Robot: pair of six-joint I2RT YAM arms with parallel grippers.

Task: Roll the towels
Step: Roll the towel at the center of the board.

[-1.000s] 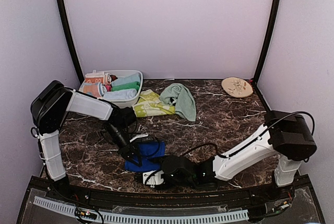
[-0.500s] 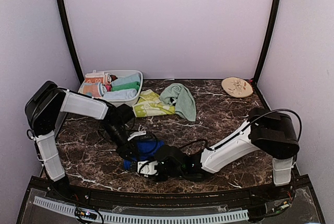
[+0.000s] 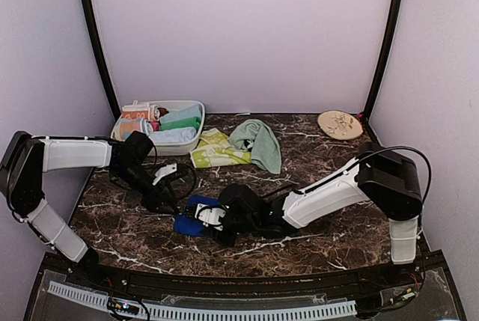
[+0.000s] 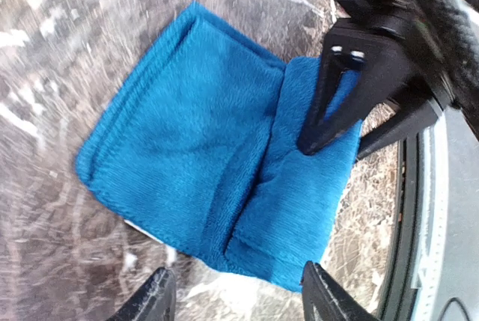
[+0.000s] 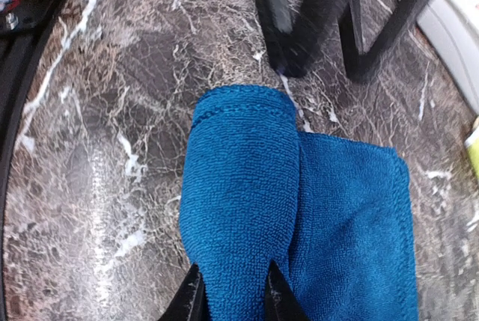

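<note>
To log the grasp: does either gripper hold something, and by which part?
The right gripper grips the blue towel by its folded-over part; the left gripper is open and empty.

Under the right gripper (image 3: 212, 216) from above, mostly hidden: blue towel (image 3: 186, 225), only its left rim showing. Cut by the bottom edge of the right wrist view: the towel's near end and both fingertips (image 5: 193, 295). Likewise clipped above the towel: left gripper (image 4: 243, 297). Blurred left of the towel: marble table (image 4: 45, 52). Too small to sort, far behind the towel: basket (image 3: 183, 102) contents
</note>
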